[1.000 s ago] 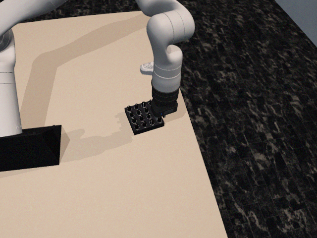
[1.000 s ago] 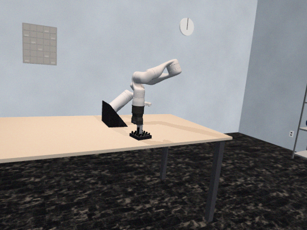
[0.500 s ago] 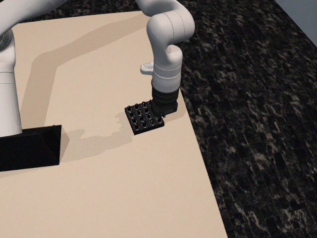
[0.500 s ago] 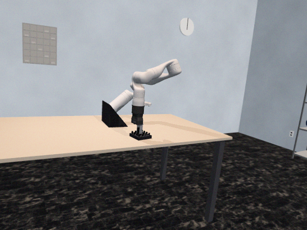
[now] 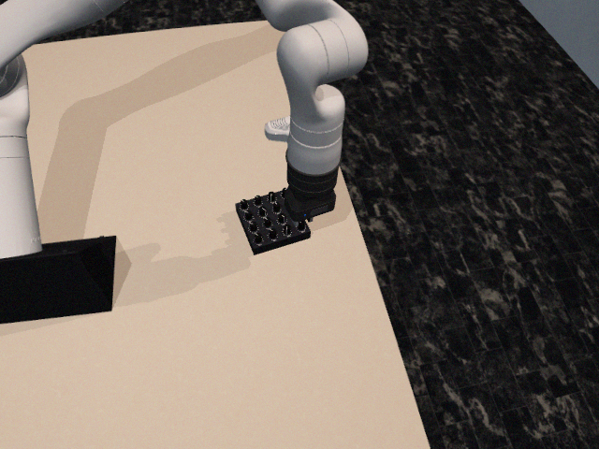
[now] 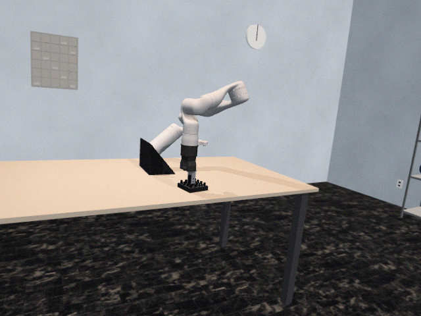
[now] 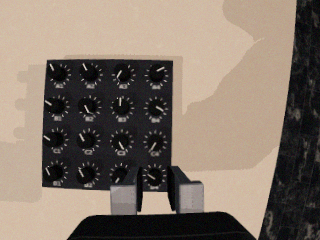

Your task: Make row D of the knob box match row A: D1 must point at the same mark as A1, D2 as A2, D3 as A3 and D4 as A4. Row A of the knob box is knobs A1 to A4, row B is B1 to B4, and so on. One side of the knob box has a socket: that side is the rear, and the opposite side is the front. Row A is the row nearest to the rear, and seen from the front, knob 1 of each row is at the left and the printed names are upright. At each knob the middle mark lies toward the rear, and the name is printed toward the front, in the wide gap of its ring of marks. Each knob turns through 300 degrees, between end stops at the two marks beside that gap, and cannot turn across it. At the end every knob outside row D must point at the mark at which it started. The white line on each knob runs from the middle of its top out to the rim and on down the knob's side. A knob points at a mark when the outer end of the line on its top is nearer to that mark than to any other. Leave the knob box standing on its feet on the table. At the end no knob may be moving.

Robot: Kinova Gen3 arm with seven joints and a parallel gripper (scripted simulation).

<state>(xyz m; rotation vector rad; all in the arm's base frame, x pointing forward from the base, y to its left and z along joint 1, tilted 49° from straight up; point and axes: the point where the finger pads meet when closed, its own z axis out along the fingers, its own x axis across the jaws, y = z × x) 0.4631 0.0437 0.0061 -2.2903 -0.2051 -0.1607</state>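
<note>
The black knob box (image 7: 107,124) stands on the tan table (image 5: 203,338) near its right edge, sixteen knobs in four rows, with the arm (image 5: 316,96) reaching straight down over its corner. The gripper (image 7: 158,188) sits at the bottom-right knob (image 7: 155,175) in the wrist view, its fingers partly spread on either side of that knob; whether the pads actually press its sides is hard to judge from here, so I cannot tell if it is pinched
</note>
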